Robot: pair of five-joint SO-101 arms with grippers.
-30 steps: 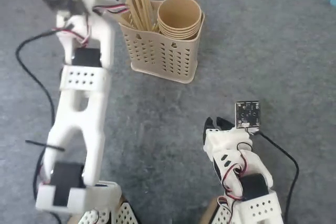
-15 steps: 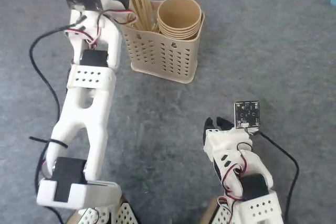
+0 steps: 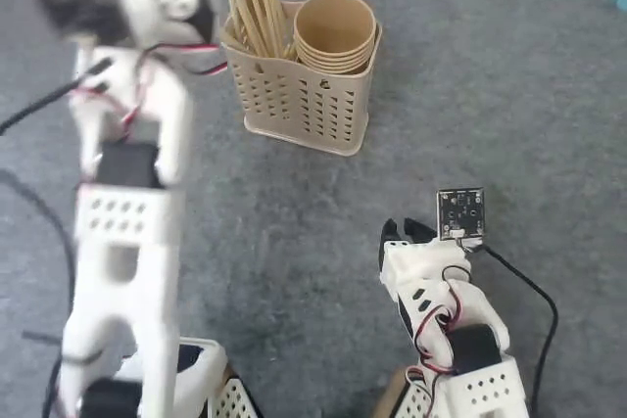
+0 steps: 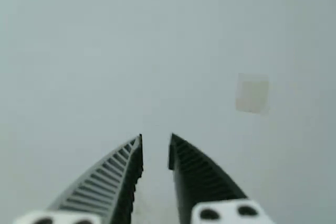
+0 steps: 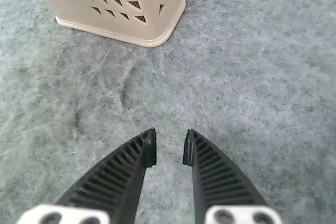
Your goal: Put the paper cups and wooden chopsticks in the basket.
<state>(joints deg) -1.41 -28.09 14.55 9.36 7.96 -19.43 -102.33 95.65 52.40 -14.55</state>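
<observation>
Two hands logged, unclear items first. The left hand faces a pale surface bearing one faint square patch; what that surface is cannot be told. In the high view the left arm runs up to the frame edge, where its far end is cut off. In the right wrist view the basket is cut off above its lower wall. The basket wall hides the lower parts of the contents, so the number of nested cups cannot be told.

Left hand: ribbed fingers a narrow gap apart, nothing between them, touching nothing.

Right hand: fingers likewise a narrow gap apart and empty, over the grey tabletop. Whether the tips touch it cannot be told.

Outward from the right hand: bare grey tabletop ahead, then the basket, well apart, ahead and to its left. It stands upright with the stacked paper cups in the nearer-side compartment. The wooden chopsticks stand leaning in the compartment beside the left arm's upper end.
</observation>
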